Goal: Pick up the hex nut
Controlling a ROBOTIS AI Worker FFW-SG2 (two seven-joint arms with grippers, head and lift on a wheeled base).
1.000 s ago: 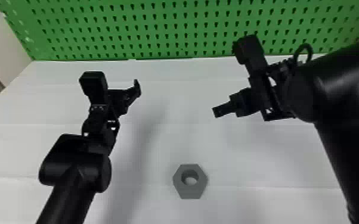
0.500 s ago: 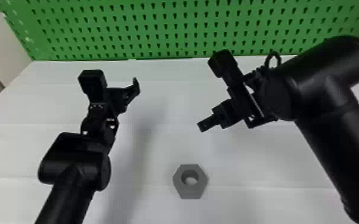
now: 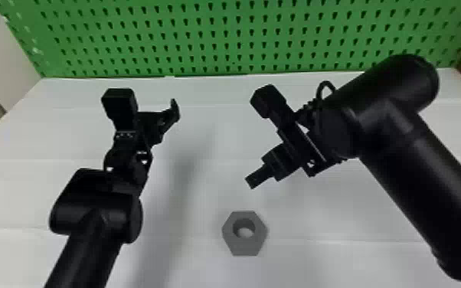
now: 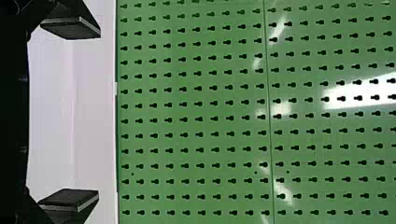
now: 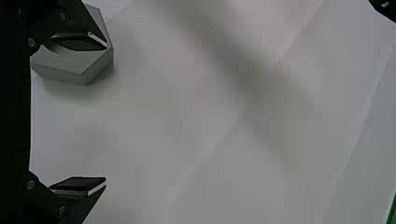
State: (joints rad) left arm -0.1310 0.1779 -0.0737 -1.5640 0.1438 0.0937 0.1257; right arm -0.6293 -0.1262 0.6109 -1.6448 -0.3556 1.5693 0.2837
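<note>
While the hex nut [image 3: 246,247] lies flat on the white bench [image 3: 317,264], the right tool [image 3: 252,181] hangs near it, released, fingers spread apart. Farther left, the left tool [image 3: 157,119] is likewise released, fingers well apart.

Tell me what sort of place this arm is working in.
Probably a workshop or robot test bench: a green perforated tool panel stands behind a white work surface, and a large grey hex nut lies on that surface.
</note>
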